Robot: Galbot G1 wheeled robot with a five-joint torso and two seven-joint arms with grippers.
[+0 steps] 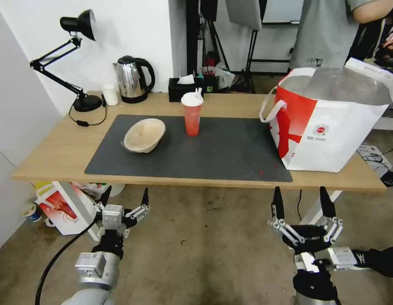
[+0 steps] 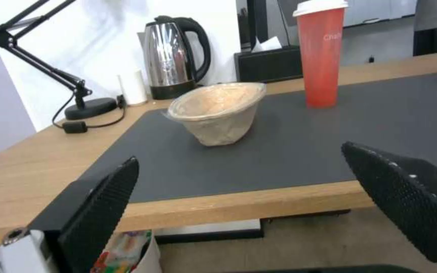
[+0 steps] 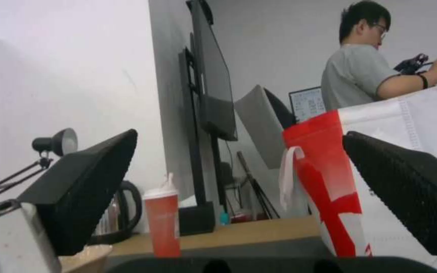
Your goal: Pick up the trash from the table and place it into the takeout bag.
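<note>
Trash is seen on the dark grey mat (image 1: pixel 230 154) of the desk (image 1: pixel 56 154): a shallow beige bowl (image 1: pixel 144 134) tilted on its side toward the mat's left end, and a red cup (image 1: pixel 192 114) with white lid and straw standing upright near the mat's rear edge. The takeout bag (image 1: pixel 332 123) is stood at the desk's right end, its mouth open. Along the rear edge a black lamp (image 1: pixel 73 55), a small white cup (image 1: pixel 110 94), a steel kettle (image 1: pixel 133 79) and a black tissue box (image 1: pixel 186 88) are lined up. Both grippers are held below the desk's front edge, well apart from everything on it: the left gripper (image 1: pixel 125 196) before the bowl, the right gripper (image 1: pixel 301 198) before the bag, each with fingers spread and holding nothing. Lettering on the cup is caught by the left wrist view; in the right wrist view the bag's loop handle (image 3: pixel 288 178) is met side-on.
</note>
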